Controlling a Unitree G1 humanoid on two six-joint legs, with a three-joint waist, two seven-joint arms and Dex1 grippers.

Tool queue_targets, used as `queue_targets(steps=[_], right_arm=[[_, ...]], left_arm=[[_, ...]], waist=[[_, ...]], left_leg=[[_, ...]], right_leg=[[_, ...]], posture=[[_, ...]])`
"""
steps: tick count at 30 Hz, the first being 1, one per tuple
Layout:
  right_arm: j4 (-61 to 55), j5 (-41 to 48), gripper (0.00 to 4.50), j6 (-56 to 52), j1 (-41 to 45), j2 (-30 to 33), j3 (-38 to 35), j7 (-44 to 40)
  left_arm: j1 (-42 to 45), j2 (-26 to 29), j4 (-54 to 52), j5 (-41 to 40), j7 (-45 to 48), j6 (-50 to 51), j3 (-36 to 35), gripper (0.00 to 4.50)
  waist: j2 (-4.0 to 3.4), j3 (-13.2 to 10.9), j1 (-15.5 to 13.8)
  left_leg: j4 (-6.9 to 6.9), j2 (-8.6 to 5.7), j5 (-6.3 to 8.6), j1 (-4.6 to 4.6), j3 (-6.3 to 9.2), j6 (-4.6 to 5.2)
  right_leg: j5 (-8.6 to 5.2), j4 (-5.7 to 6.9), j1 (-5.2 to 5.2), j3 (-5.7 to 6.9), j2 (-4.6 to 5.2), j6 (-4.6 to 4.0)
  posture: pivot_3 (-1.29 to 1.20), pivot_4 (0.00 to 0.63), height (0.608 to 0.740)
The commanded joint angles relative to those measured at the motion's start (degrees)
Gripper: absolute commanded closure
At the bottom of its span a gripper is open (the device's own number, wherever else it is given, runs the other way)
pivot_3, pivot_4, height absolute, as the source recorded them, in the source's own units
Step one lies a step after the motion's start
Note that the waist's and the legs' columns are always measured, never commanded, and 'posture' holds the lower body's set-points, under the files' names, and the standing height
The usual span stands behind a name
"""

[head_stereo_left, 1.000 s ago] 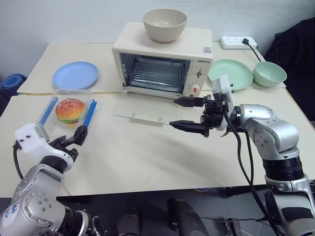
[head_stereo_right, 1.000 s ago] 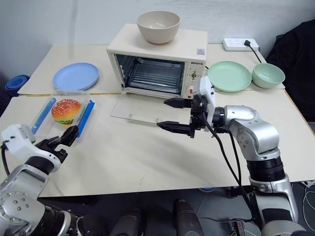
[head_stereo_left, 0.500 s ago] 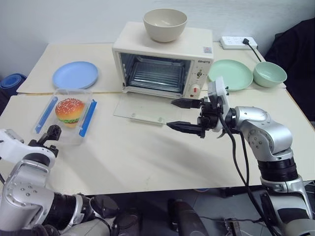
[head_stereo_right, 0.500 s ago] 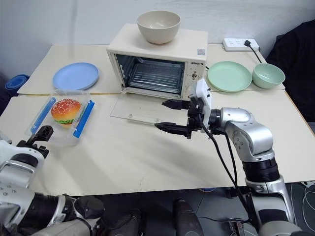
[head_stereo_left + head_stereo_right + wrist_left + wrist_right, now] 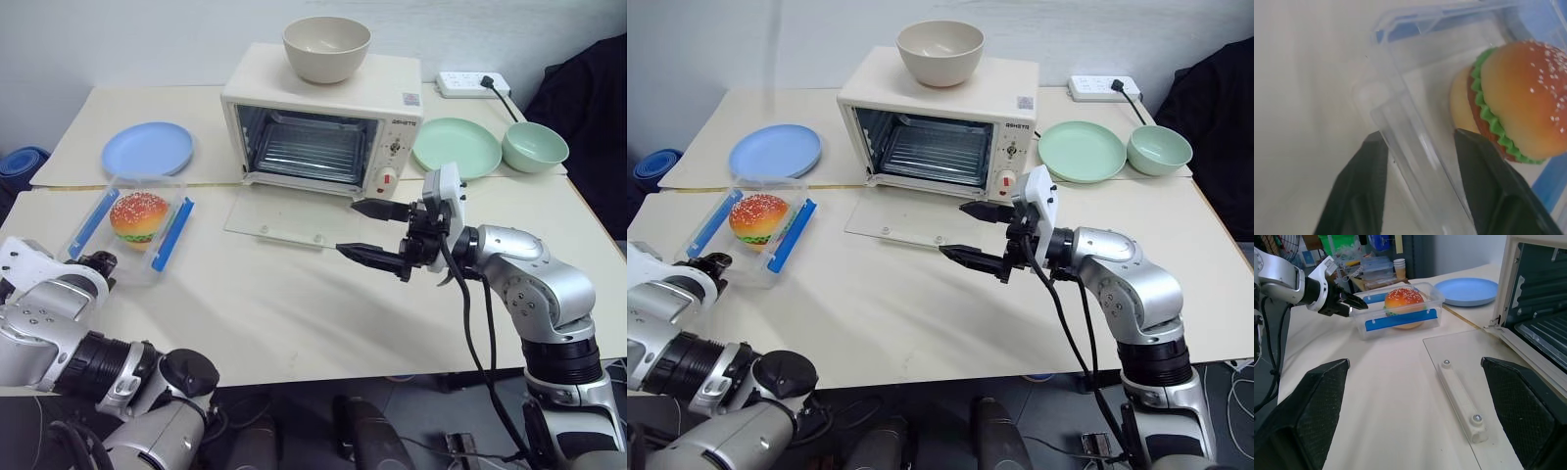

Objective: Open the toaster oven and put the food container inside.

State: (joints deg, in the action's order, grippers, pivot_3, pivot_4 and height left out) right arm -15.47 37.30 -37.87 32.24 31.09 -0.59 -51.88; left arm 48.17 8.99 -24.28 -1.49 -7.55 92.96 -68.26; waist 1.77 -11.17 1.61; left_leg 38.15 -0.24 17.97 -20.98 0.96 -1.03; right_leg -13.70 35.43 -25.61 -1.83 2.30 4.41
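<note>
Clear plastic food container (image 5: pixel 137 223) sits left on the worktop (image 5: pixel 294 313), and the left claw (image 5: pixel 1420 147) now straddles its near wall, narrowing to grip, while the right claw (image 5: pixel 377 233) waits wide beside the open toaster oven (image 5: pixel 323 122).

Cream toaster oven (image 5: pixel 323 117); clear food container (image 5: pixel 137 223) w/ blue clips; black gripper (image 5: pixel 377 233).

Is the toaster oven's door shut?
No, the toaster oven has its glass door lying flat on the table, wire rack visible inside.
</note>
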Motion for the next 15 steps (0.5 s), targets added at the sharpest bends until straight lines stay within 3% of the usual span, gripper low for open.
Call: queue_targets(steps=[1, 3, 5, 10, 15], right_arm=[[-2.3, 1.8, 0.0, -0.1, 0.2, 0.8, -2.2, 0.1], [-2.4, 3.2, 0.0, -1.4, 0.4, 1.5, -2.6, -0.3], [-2.7, 6.6, 0.0, -4.3, 0.7, 2.7, -3.6, -1.6], [-3.3, 5.3, 0.0, -2.6, 0.6, 4.9, -3.5, -2.3], [-3.0, 5.4, 0.0, -2.2, -0.9, 5.7, -5.2, -1.4]], left_arm=[[0.8, 2.1, 0.8, 1.2, -0.6, -0.5, 0.1, 3.43], [-0.4, 3.7, 2.4, 0.4, 0.2, -0.5, 1.7, 4.03], [-2.8, 6.9, 5.0, -2.1, 2.6, -0.5, 5.3, 4.35], [-6.3, 19.3, 11.2, -9.0, 8.6, -0.5, 14.3, 4.35], [-7.9, 30.1, 15.1, -22.9, 17.2, -0.5, 26.4, 4.35]], waist=[[0.0, 0.0, 0.1], [0.0, 0.0, 0.2], [0.01, 0.0, 0.2], [0.1, 0.0, 0.0], [0.11, 0.0, -0.2]], left_leg=[[0.0, 0.0, 0.0, 0.0, -0.01, 0.0], [-0.02, 0.01, 0.01, 0.02, -0.03, -0.02], [-0.05, 0.02, 0.01, 0.02, -0.05, -0.02], [-0.04, 0.02, 0.0, -0.04, 0.06, -0.05], [-0.06, 0.0, -0.01, -0.07, 0.08, -0.06]], right_leg=[[0.0, 0.0, 0.0, 0.0, 0.0, 0.0], [0.0, 0.0, 0.0, -0.01, 0.0, 0.0], [0.0, 0.01, -0.03, -0.02, -0.01, 0.0], [-0.03, 0.05, -0.09, -0.04, 0.04, -0.05], [-0.04, -0.02, -0.09, -0.1, 0.14, -0.07]], posture=[[0.0, 0.15, 0.74], [0.0, 0.15, 0.74], [0.0, 0.15, 0.74], [0.0, 0.15, 0.74], [0.0, 0.15, 0.74]])
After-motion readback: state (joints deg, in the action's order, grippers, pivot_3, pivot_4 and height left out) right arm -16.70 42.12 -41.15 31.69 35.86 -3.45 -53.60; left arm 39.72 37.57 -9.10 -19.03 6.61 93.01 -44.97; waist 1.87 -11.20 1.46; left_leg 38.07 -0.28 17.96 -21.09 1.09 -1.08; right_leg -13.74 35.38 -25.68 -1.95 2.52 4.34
